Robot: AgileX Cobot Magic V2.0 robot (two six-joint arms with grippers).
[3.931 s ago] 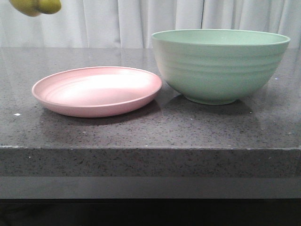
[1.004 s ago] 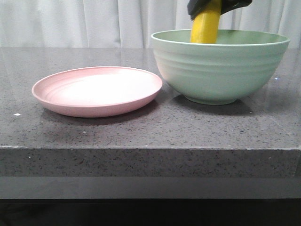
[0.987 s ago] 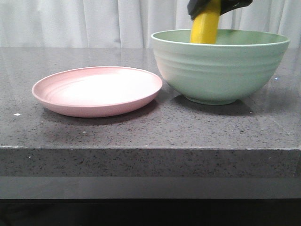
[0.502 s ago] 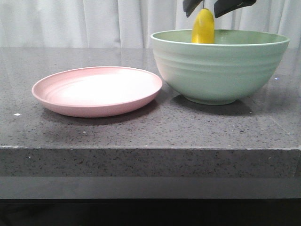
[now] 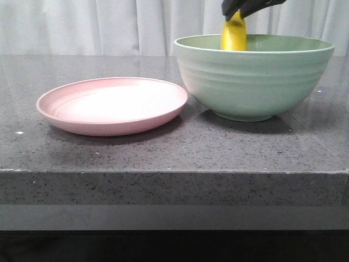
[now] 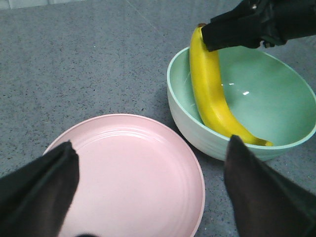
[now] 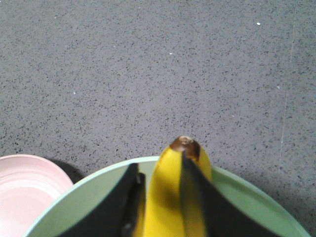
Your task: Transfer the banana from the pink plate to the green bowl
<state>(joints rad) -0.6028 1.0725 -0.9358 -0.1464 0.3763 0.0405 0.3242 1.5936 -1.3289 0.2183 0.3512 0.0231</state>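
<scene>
Dark speckled stone tabletop [image 5: 163, 153]. Deep ridged mint-green bowl [image 5: 253, 82] beside shallow pale pink plate [image 5: 112, 105], now bare. Curved yellow banana [image 6: 210, 91] leans inside the bowl, upper tip above the rim. Right gripper [image 7: 160, 197] fingers straddle that tip; grasping or released, cannot tell. Left gripper [image 6: 148, 190] spread wide, holding nothing. Banana likely light, soft, bruisable; mid-body grip safest.
</scene>
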